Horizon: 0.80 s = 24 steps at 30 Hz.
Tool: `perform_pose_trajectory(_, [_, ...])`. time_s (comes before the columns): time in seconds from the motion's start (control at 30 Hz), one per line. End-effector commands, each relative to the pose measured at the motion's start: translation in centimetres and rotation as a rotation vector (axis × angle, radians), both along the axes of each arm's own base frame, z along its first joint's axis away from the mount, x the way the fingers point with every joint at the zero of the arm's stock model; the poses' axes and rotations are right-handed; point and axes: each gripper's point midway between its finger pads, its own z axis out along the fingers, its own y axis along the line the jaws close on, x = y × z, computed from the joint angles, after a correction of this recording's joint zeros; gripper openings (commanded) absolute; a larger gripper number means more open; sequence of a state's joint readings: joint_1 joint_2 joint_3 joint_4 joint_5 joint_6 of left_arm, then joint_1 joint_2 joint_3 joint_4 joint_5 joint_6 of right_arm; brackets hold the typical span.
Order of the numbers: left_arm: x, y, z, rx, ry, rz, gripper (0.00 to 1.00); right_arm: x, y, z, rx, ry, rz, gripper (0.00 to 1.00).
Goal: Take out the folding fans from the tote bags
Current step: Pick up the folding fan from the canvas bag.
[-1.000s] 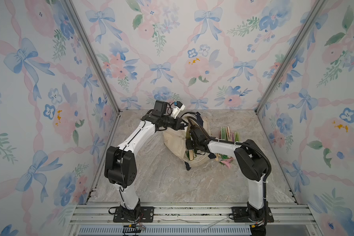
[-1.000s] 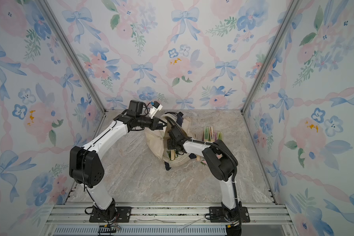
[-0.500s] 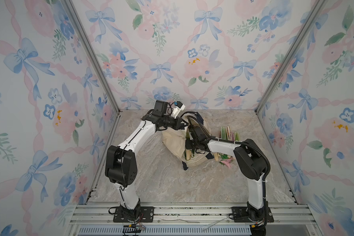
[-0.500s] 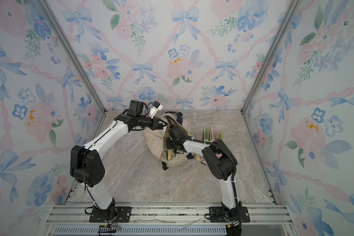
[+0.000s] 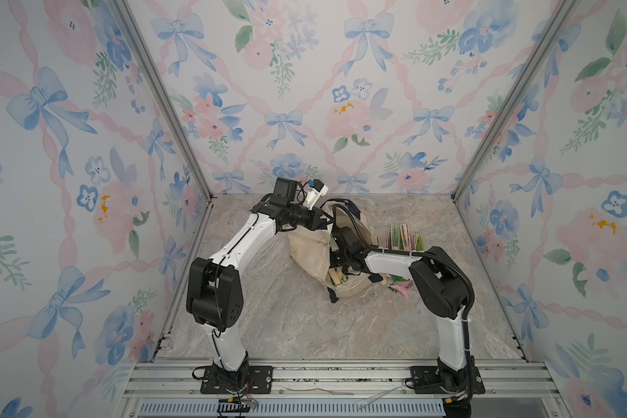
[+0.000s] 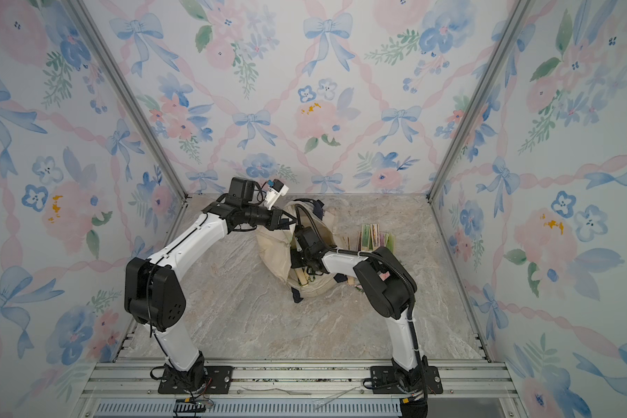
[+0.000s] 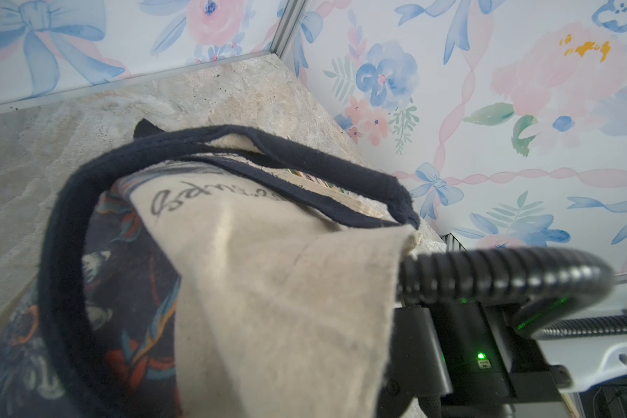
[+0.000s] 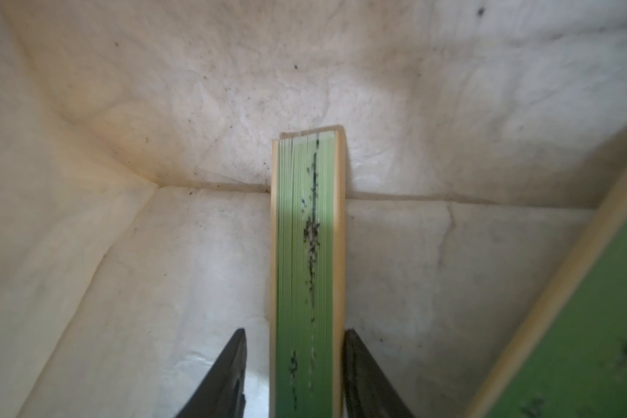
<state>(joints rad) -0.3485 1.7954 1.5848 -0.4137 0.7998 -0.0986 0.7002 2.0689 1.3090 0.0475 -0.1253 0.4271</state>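
The cream tote bag lies slumped on the floor. My left gripper is shut on its upper canvas edge and holds the mouth up. In the left wrist view the canvas covers the jaws. My right gripper is inside the bag and open. A green folding fan stands between its fingers: one finger touches the fan's rib, the other stands a small gap off. A second green fan lies beside it. Fan ends show at the bag mouth.
Several fans lie side by side on the marble floor to the right of the bag, with pink and green tassels near the right arm's elbow. The navy handles loop over the bag. Floral walls close in three sides.
The right wrist has shifted slightly at the bag mouth and its fingers stand a little nearer together. The left arm and the held bag edge have not moved.
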Motion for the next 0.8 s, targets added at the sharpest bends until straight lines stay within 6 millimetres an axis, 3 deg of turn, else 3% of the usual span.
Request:
perform_pose_trajectory(0.0, [-0.6, -1.3, 1.6, -0.045, -0.040, -0.062, 0.00, -0.6, 0.4, -1.6, 0.006, 0.043, 0.028, 0.44])
perform_pose_trajectory(0.47, [-0.7, -1.3, 1.6, -0.048, -0.044, -0.069, 0.00, -2.1, -3.2, -3.7, -0.393, -0.073, -0.008, 0.47])
perform_pose_trajectory(0.77, [-0.7, -1.3, 1.6, -0.049, -0.040, -0.070, 0.00, -2.0, -2.6, -1.1, -0.282, -0.152, -0.014, 0.21])
